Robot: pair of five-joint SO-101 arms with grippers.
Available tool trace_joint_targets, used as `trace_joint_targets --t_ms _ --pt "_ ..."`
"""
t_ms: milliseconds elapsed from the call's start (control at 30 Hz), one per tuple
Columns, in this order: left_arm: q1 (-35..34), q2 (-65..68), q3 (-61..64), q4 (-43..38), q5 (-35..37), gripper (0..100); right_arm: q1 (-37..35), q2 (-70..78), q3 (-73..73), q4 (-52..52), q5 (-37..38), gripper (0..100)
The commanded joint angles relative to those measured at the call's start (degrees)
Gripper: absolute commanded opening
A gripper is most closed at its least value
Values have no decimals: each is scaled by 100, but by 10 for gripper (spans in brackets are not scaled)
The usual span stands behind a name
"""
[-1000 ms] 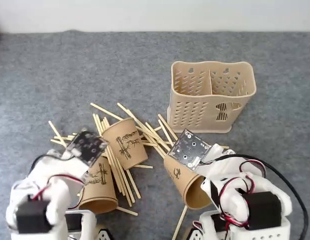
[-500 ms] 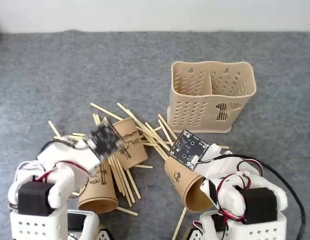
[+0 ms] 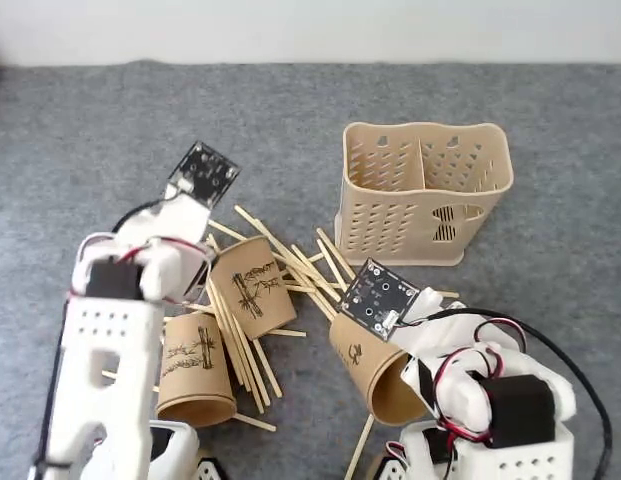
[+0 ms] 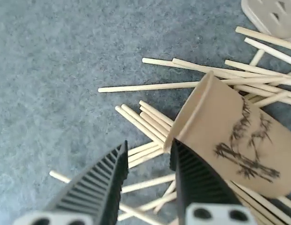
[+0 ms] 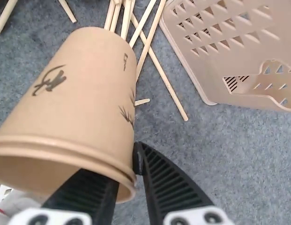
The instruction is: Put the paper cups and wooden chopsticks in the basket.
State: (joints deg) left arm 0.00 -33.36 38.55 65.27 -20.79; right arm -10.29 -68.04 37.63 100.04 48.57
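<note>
high view: the basket (image 3: 425,190) stands upright behind the pile. chopsticks (image 3: 290,255) lie scattered around three tipped paper cups (image 3: 195,365), so nothing's in yet.

left wrist view: the left claw (image 4: 147,173) is open a small way and holds nothing. the rim of the middle cup (image 4: 229,136) sits just beside one finger. paper's light and crushes easy, so i'd pinch the rim wall gently.

right wrist view: the right claw (image 5: 126,173) looks closed on the rim of the right cup (image 5: 79,93), one finger outside and the other seemingly inside the mouth. the basket's near, just past the cup.
</note>
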Motion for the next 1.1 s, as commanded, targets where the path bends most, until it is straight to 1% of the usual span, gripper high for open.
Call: trace_joint_targets --t_ms 0,100,200,333,433,533,767,933,1067 --pt "0 413 -497 -422 97 148 57 75 53 136 26 9" --pt "0 730 -567 -686 97 148 127 66 114 136 26 9" --pt "18 1108 -567 -870 97 146 549 66 79 75 62 9" --pt "53 1547 -576 -870 97 146 1033 66 26 119 308 9" --pt "149 1512 -558 -774 97 146 1323 66 26 101 431 9" --pt "404 1169 -576 -343 97 145 1437 66 26 101 466 9" --pt "1345 -220 -532 1011 97 145 1490 66 26 127 466 9" --pt "1565 -941 -523 1688 97 145 1490 66 26 136 440 9" --pt "1811 -1116 -514 2119 97 145 1490 66 26 136 431 9"
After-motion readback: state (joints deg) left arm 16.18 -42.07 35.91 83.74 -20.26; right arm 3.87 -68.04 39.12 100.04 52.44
